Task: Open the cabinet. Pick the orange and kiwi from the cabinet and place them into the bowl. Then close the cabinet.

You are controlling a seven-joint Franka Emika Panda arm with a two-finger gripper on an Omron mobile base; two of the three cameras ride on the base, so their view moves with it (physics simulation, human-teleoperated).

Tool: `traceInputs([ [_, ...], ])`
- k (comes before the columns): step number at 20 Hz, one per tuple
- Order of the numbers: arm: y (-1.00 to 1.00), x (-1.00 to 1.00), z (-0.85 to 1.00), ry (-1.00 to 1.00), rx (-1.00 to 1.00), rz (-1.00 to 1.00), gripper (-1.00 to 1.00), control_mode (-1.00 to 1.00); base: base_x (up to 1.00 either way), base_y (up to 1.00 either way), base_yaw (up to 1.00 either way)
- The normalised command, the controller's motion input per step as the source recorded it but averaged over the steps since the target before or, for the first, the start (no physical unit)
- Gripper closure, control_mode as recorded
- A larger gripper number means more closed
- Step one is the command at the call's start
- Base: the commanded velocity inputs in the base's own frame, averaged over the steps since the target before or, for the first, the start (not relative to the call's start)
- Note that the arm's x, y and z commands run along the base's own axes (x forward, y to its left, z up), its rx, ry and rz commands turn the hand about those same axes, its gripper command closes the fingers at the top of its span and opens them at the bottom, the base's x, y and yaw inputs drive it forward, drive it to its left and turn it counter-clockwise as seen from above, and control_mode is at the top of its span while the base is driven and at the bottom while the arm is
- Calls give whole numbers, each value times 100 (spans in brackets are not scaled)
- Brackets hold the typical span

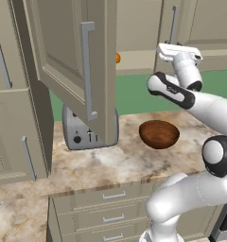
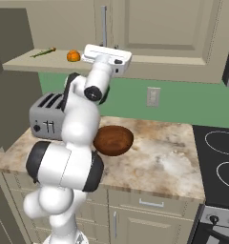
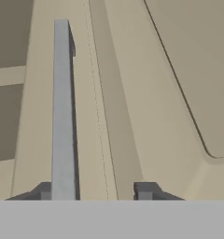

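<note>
1. My fingers stand partly apart, up against the right-hand door of the wide beige wall cabinet. Its long silver bar handle runs up just inside my left tip; the right tip sits on the far side of a gap of bare door. I cannot tell whether either tip presses the bar, so I call it no grip yet.
2. That right door looks shut, so I judge the opening only half done. The left door hangs swung wide open, well off to my left.
3. Left of my fingers, on the open cabinet shelf, sits the small bright orange ball. Further left lies a thin greenish stalk.
4. I cannot make out the kiwi anywhere.
5. Below my fingers, on the speckled stone surface, the round reddish-brown wooden bowl looks empty. The grey toaster stands near it.
6. Left to do, as I judge it: finish this door, carry both fruits to the bowl, then close the cabinet.
</note>
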Motion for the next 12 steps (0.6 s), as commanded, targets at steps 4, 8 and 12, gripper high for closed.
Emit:
traceInputs([
  [4, -14, 0, 46, 9, 8, 0, 100, -100, 0, 0, 0],
  [8, -6, 0, 71, 16, 6, 0, 100, -100, 0, 0, 0],
  [12, 0, 4, 67, 27, 0, 0, 100, -100, 0, 0, 0],
])
